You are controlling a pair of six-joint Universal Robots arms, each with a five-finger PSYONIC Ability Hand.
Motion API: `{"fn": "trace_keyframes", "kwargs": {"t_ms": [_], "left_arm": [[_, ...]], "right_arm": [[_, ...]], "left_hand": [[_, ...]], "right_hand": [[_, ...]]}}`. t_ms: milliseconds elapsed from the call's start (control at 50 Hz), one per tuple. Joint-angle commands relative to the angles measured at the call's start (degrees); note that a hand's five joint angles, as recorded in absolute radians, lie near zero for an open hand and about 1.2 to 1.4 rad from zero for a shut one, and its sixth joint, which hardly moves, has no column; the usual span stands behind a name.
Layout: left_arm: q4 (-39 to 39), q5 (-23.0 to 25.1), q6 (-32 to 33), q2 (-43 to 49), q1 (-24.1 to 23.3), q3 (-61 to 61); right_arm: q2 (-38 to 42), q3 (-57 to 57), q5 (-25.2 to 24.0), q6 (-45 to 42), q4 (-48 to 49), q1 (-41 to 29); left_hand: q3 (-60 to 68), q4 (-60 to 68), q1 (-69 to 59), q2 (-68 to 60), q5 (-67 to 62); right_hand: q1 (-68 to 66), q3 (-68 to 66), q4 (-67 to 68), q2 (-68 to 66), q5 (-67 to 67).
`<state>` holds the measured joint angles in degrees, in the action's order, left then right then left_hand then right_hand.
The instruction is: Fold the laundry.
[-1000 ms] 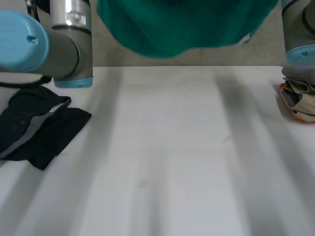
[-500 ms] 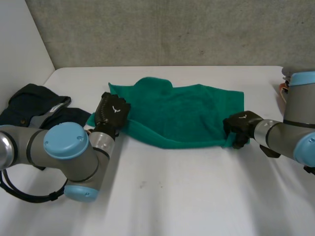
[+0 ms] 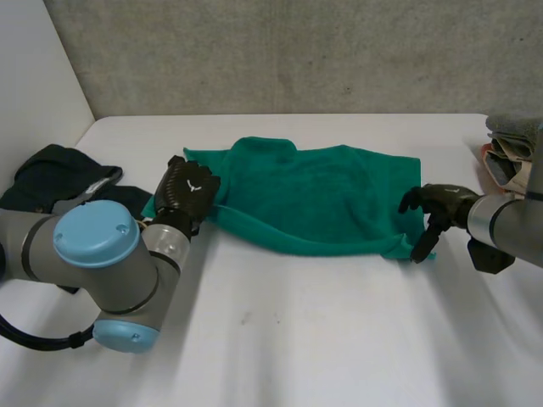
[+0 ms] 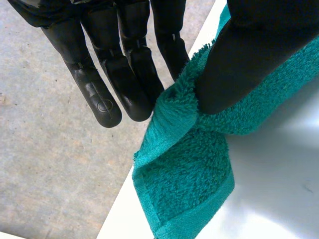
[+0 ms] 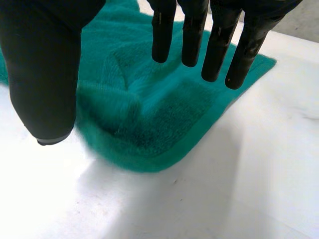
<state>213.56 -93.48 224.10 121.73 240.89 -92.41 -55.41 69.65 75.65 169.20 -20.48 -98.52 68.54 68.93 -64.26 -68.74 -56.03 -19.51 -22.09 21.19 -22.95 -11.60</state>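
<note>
A green towel [image 3: 314,199] lies spread on the white table [image 3: 297,339], its near edge doubled over. My left hand [image 3: 188,190] is at the towel's left end. In the left wrist view its thumb [image 4: 239,64] pinches a bunched corner of the towel [image 4: 189,189] against the fingers [image 4: 124,74]. My right hand [image 3: 441,203] is at the towel's near right corner. In the right wrist view its fingers [image 5: 219,45] are straight and spread from the thumb [image 5: 45,74], just above the towel [image 5: 149,114] and holding nothing.
A dark garment [image 3: 59,174] lies crumpled at the table's left side, beside my left arm. A stack of folded laundry [image 3: 513,153] sits at the right edge. A grey wall runs behind the table's far edge.
The towel, held up high a second ago, has come down flat onto the table. My right hand has opened and let go of its corner, drawing slightly to the right.
</note>
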Motion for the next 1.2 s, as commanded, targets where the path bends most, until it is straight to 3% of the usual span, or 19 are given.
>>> {"fn": "trace_keyframes", "kwargs": {"t_ms": [20,180,340,600,700,760,800,940,980,1020,1060,1100,1160,1200], "left_arm": [[-1.1,0.0,-1.0,-2.8,0.0,0.2],[-2.4,0.1,-4.7,-4.0,0.3,0.4],[-2.8,0.1,-5.1,-4.0,0.5,0.3],[-2.8,0.1,-5.2,-4.0,1.5,0.5],[-2.8,0.1,-5.2,-4.0,1.6,0.4],[-2.8,0.1,-5.2,-4.0,1.6,0.3],[-2.8,0.1,-5.2,-4.0,1.6,0.3],[-5.2,0.1,-5.2,-6.0,1.6,-0.6],[-6.7,0.1,-5.3,-6.7,1.6,-1.5],[-8.6,0.2,-5.3,-7.6,1.6,-2.7],[-9.9,0.2,-5.3,-8.3,1.6,-3.6],[-11.9,0.2,-5.3,-8.7,1.4,-4.9],[-14.8,0.3,-5.5,-8.6,0.9,-6.1],[-16.1,0.6,-5.6,-8.4,0.8,-6.2]], "right_arm": [[-8.0,0.1,6.5,5.8,-0.9,-1.1],[-6.6,4.2,13.5,12.0,-0.4,-10.3],[-4.1,10.2,20.4,16.1,6.9,-11.8],[2.0,10.7,20.9,16.4,14.6,-11.6],[5.0,8.1,20.6,18.2,14.7,-11.5],[6.5,6.9,20.4,20.0,14.6,-11.3],[6.8,6.5,20.9,21.1,14.7,-11.3],[1.7,9.2,19.8,20.4,17.8,-9.2],[-2.1,10.5,18.9,18.7,18.8,-7.6],[-7.4,12.3,15.4,11.8,19.1,-5.5],[-10.0,13.3,11.9,4.2,18.2,-4.8],[-11.3,15.0,7.5,-8.8,15.3,-4.8],[-11.7,18.4,7.0,-24.7,11.3,-4.1],[-11.7,19.8,8.2,-30.3,10.5,-3.8]], "left_hand": [[11.5,11.1,-15.7,-11.3,-14.0],[11.5,11.1,-15.7,-11.3,-14.0],[11.5,11.1,-15.7,-11.3,-14.0],[11.5,11.1,-15.7,-11.3,-14.0],[11.5,11.1,-15.7,-11.3,-14.0],[11.5,11.1,-15.7,-11.3,-14.0],[11.5,11.1,-15.7,-11.3,-14.0],[11.5,11.1,-15.7,-11.3,-14.0],[11.5,11.1,-15.7,-11.3,-14.0],[11.5,11.1,-15.7,-11.3,-14.0],[11.5,11.1,-15.7,-11.3,-14.0],[11.5,11.1,-15.7,-11.3,-14.0],[10.7,10.3,-14.9,-10.5,-13.2],[0.1,-0.3,-4.4,0.1,-2.6]], "right_hand": [[0.8,3.4,-2.5,4.3,2.9],[1.7,4.3,-3.4,5.1,3.8],[3.5,6.1,-5.2,7.0,5.6],[-4.4,-1.8,2.7,-0.9,-2.3],[-14.4,-11.8,12.7,-11.0,-12.3],[-34.4,-31.8,32.7,-31.0,-32.3],[-60.4,-57.8,58.7,-57.0,-58.3],[-60.5,-57.9,58.8,-57.1,-58.4],[-60.5,-57.9,58.8,-57.1,-58.4],[-60.5,-57.9,58.8,-57.1,-58.4],[-60.5,-57.9,58.8,-57.1,-58.4],[-60.5,-57.9,58.8,-57.1,-58.4],[-60.5,-57.9,58.8,-57.1,-58.4],[-60.5,-57.9,58.8,-57.1,-58.4]]}}
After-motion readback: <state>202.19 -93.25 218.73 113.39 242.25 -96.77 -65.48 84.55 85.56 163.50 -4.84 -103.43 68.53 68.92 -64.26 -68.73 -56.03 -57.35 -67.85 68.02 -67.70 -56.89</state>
